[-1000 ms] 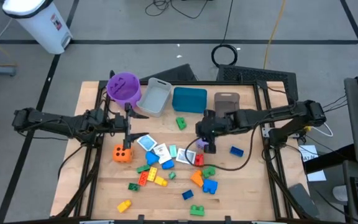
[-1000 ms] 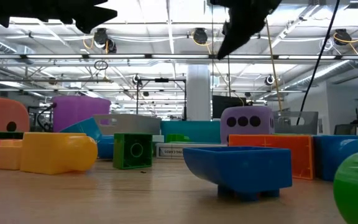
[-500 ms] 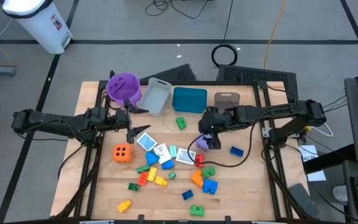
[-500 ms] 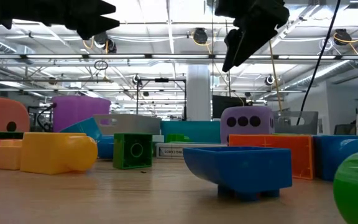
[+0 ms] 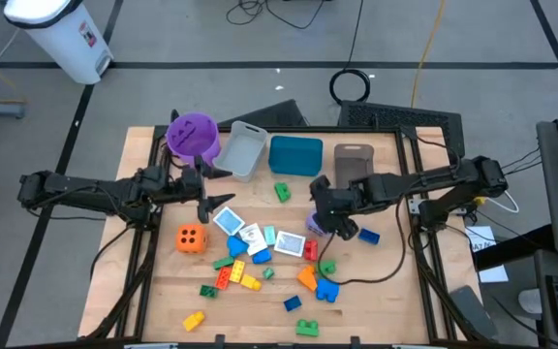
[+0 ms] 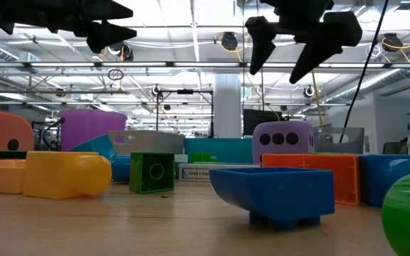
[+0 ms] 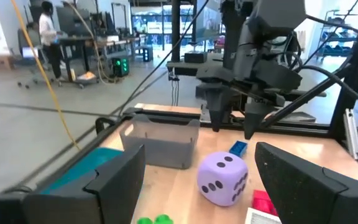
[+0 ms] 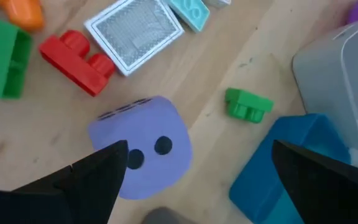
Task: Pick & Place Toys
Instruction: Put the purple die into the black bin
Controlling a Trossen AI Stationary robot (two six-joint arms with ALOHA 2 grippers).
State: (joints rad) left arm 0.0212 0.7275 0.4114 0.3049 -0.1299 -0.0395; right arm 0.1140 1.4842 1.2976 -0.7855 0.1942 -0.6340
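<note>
Your right gripper (image 5: 325, 215) hangs with its fingers spread wide and holding nothing, directly above the purple die (image 5: 316, 224), which sits on the table (image 5: 376, 291) near its middle, just right of the scattered cards (image 5: 247, 233) and bricks (image 5: 235, 273). In the right wrist view the die (image 8: 141, 147) lies between the 2 dark fingers and below them, not touching either. It rests flat, and in the low view its 3-dot face (image 6: 283, 139) looks toward that camera; being a cube it has no long axis. A red brick (image 8: 79, 58) lies just beside it on the card side, a small green brick (image 8: 248, 104) lies between it and the teal bin (image 5: 294, 155), and a blue brick (image 5: 368, 235) sits to its right. Compared with 1 second ago, the right gripper's fingers have gone from narrow to fully spread, and the arm has shifted slightly so the gripper now sits squarely over the die. Your left gripper (image 5: 212, 185) waits on the left side of the table, its fingers apart and empty, near the purple bucket (image 5: 194, 135) and the grey bin (image 5: 241, 151), pointing toward the die; it has moved a little farther from the orange die (image 5: 191, 237), which sits on the table nearer to you.
</note>
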